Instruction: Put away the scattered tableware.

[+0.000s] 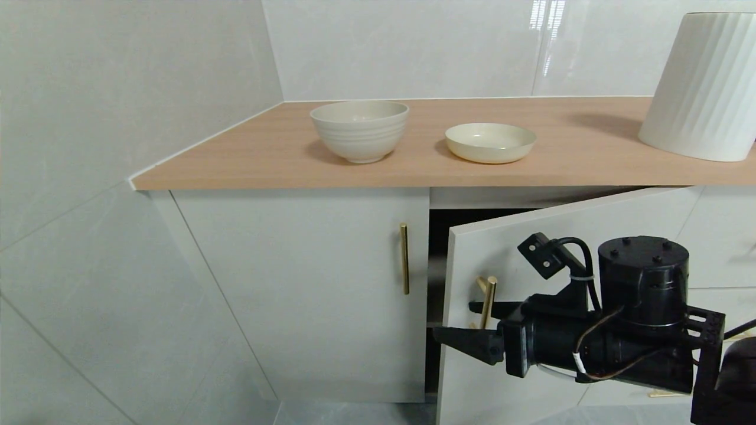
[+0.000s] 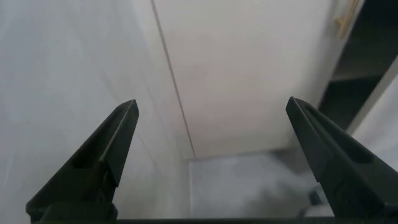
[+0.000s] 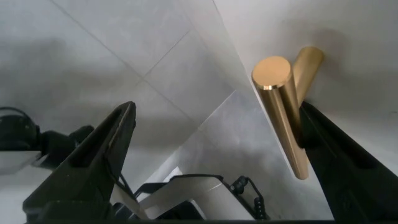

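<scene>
A: Progress?
B: Early; nothing stored yet; bowl (image 1: pixel 360 131) and dish (image 1: pixel 490 143) both upright on counter (image 1: pixel 236 159), apart from each other, well clear of either gripper.
A: Cupboard?
B: Right door (image 1: pixel 466 383) standing partly open, dark gap behind; left door (image 1: pixel 295 295) shut.
A: Right gripper?
B: Right gripper (image 1: pixel 472 326) low at right door's handle (image 1: pixel 488 301); spread wide, handle between the fingers and close to one; not clamped; carrying nothing.
A: Left gripper?
B: Left gripper (image 2: pixel 212 102) also spread wide, empty; low down, facing the shut left door near the floor (image 2: pixel 249 180).
A: Left to do?
B: Judging from this: open right door fully; fetch bowl; fetch dish; set both inside; shut door; so nearly all of it.
A: Anything else around?
B: White ribbed tub (image 1: pixel 703 88) at counter's right end; unclear whether tableware.
A: Writing, labels, brands?
B: None readable; plain surfaces everywhere.
</scene>
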Robot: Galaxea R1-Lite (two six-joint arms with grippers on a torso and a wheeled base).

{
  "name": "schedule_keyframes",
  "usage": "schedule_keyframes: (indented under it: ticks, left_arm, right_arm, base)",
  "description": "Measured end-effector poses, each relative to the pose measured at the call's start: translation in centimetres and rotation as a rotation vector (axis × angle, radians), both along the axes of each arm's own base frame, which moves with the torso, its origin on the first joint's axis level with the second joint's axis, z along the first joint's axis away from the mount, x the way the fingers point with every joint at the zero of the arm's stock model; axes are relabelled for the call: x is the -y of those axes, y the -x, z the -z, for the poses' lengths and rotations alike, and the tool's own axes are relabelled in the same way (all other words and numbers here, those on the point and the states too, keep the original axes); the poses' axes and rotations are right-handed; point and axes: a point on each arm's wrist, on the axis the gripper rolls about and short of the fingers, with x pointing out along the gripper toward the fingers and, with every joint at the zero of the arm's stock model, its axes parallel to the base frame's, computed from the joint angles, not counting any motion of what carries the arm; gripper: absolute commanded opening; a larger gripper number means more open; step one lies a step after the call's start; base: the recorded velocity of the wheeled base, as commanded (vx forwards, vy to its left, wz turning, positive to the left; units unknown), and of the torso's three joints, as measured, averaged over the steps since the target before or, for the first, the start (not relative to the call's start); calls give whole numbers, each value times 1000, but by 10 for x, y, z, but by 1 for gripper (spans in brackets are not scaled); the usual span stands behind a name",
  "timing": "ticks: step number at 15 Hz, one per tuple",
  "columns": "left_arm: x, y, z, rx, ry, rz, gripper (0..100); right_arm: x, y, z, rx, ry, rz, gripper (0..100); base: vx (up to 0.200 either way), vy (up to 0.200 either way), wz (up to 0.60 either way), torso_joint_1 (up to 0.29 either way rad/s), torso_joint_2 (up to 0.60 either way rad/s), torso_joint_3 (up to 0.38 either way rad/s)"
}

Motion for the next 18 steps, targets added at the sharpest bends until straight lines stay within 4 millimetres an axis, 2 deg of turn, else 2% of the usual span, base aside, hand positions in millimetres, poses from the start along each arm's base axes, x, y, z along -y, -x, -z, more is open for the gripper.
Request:
schedule_keyframes:
  ticks: [3,5,10,13,14,18]
  left_arm:
    - [2,-37,-38,-108,11,65,100]
    - [12,-65,-52,-192,19,177,100]
    - [51,-121,-57,-327,-35,311,100]
    - [72,-146,-51,-369,-62,346,100]
    - [79,-153,-49,-386,-70,360,0]
    - [104,-170,-50,-427,33,461,0]
  right_arm:
    - [4,7,2,-9,4,-16,100]
    - [7,10,4,-18,5,-28,100]
    - [15,21,8,-37,14,-37,100]
    - [17,23,8,-45,15,-48,100]
    - [17,23,9,-48,13,-58,100]
    - [19,25,9,-50,13,-64,100]
  base:
    - [0,0,0,0,0,0]
    - [0,0,0,0,0,0]
    - [0,0,0,0,0,0]
    - [0,0,0,0,0,0]
    - [0,0,0,0,0,0]
    - [0,0,0,0,0,0]
